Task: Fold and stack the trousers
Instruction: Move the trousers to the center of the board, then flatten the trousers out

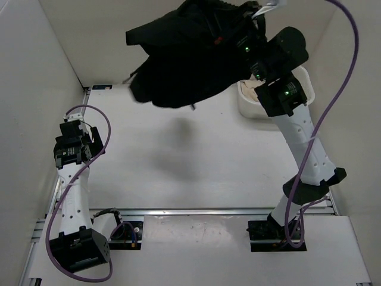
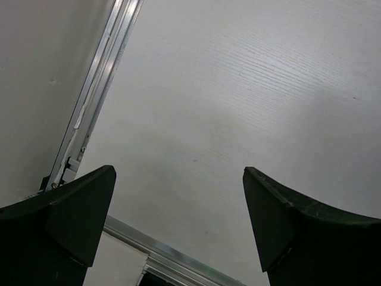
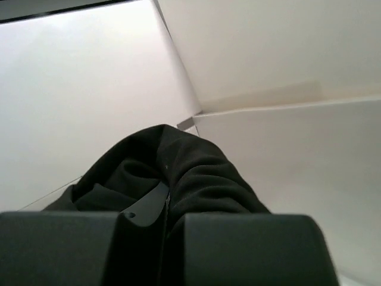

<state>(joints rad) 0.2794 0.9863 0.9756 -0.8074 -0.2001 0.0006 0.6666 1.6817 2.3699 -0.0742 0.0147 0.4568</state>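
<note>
The black trousers [image 1: 184,56] hang bunched in the air over the far middle of the table, held up by my right gripper [image 1: 238,33], which is shut on the fabric. In the right wrist view the dark cloth [image 3: 196,173] bulges over my closed fingers [image 3: 143,208]. My left gripper [image 1: 72,126] is at the left edge of the table, far from the trousers. Its fingers [image 2: 77,208] stand wide open over bare table with nothing between them.
A white bin [image 1: 249,102] sits at the far right of the table, partly behind the right arm. The table [image 1: 196,167] has a metal rail [image 2: 107,65] along its left side. White walls enclose the table on the left, back and right.
</note>
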